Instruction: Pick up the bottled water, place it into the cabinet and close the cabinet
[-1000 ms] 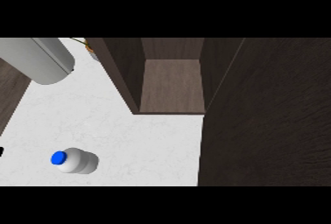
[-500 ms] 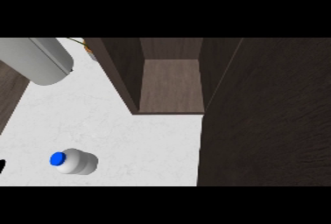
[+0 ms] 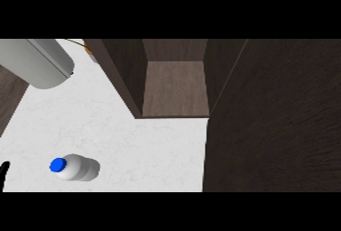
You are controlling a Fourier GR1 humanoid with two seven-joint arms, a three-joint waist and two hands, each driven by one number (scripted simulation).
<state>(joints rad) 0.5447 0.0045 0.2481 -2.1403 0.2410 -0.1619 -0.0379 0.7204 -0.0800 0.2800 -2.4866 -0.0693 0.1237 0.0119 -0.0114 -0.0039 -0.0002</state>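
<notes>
1. I see the bottled water standing on the white desk, low in the head view and toward its left side. I look down onto its blue cap, with the pale body showing just to the right of it.
2. Nothing touches the bottle; bare desk surface lies all around it.
3. At the left edge of the view, just left of the bottle and a little lower, a thin black sliver pokes in. It is probably part of my left hand, but so little shows that I cannot tell how its fingers stand.
4. My right hand shows nowhere in the view.
5. The cabinet stands well apart from the bottle, up and to the right. It is open, and I look into a brown wooden compartment between dark side walls; nothing is visible inside.
6. A broad dark wood panel fills the right side of the view, from the cabinet's edge down to the bottom; it may be the open door.
7. At the top left a grey rounded body lies across the corner, over the desk's far end.
8. A strip of dark wood floor shows past the desk's left edge.
</notes>
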